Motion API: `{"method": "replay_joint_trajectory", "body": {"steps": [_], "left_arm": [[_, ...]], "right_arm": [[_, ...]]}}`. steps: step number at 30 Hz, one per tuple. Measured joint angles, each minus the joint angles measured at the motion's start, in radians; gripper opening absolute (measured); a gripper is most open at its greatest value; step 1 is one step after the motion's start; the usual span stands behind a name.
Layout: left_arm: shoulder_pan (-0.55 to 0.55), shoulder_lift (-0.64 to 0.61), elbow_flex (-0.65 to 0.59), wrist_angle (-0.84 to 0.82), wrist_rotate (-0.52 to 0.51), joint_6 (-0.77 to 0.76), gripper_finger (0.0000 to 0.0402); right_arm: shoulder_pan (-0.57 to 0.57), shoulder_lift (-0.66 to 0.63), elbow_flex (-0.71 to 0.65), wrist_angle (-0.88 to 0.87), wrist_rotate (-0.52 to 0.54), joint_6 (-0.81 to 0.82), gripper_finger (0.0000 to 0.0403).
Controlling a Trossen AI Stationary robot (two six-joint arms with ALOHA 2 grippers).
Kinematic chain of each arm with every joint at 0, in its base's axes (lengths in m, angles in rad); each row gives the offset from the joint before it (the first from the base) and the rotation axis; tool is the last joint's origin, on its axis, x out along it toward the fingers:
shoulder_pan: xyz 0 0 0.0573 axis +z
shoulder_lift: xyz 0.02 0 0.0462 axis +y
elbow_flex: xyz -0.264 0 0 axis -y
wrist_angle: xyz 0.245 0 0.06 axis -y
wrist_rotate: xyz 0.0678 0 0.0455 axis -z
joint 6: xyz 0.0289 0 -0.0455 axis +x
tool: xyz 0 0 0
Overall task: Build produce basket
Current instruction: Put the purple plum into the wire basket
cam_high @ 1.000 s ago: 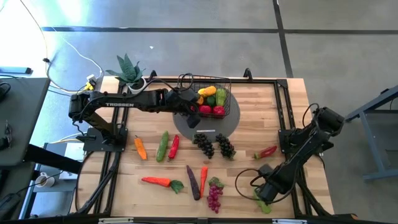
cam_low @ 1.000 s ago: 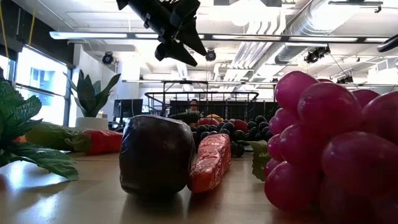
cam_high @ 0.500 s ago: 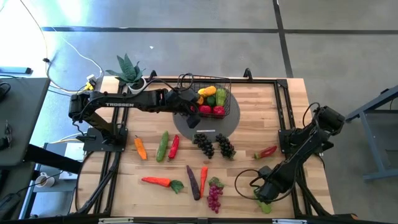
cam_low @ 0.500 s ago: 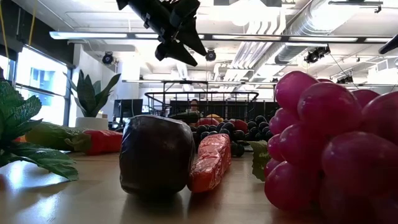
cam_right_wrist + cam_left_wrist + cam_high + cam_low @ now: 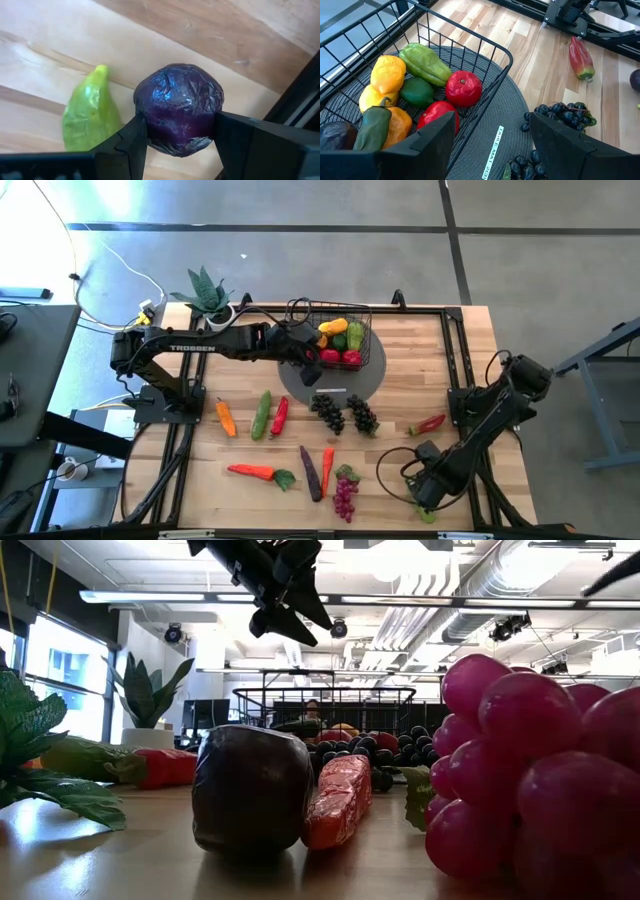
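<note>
High view, left to right: a potted plant (image 5: 207,293) stands at the table's (image 5: 420,360) far-left corner. The left arm reaches from the left edge toward the middle, its left gripper (image 5: 312,368) hanging just left of the basket (image 5: 341,332) with the fingers (image 5: 422,140) spread apart and nothing between them. The basket sits on a round grey mat (image 5: 370,380) at the far middle of the table and holds yellow, orange, green and red produce (image 5: 425,90). Nearer the camera lie an orange pepper (image 5: 226,418), a green cucumber (image 5: 262,414), a red pepper (image 5: 280,414), a carrot (image 5: 252,472), a dark eggplant (image 5: 311,473), two dark grape bunches (image 5: 345,414) and a purple grape bunch (image 5: 345,496). A red chili (image 5: 430,423) lies to the right. At the near right, the right gripper (image 5: 424,490) has its fingers (image 5: 125,145) closed around a dark purple round fruit (image 5: 179,107), just beside a light green piece (image 5: 90,117) lying on the table.
</note>
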Motion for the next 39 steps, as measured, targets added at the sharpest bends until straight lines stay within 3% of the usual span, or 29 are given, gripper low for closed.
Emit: {"method": "replay_joint_trajectory", "body": {"steps": [12,21,31,39], "left_arm": [[0.002,-0.06,0.002,-0.036,-0.047,0.018,0.0243],[0.005,-0.167,0.001,-0.169,-0.07,0.087,0.0243],[0.005,-0.257,0.001,-0.304,-0.068,0.107,0.0243],[0.013,-0.345,0.001,-0.338,-0.067,0.127,0.0243]], "right_arm": [[-0.047,-0.006,0.106,-0.103,0.175,0.037,0.0159],[-0.17,-0.108,0.134,-0.146,0.396,-0.036,0.0158],[-0.373,-0.222,0.134,-0.117,0.567,-0.292,0.0158],[-0.559,-0.261,0.134,0.057,0.646,-0.586,0.0158]]}}
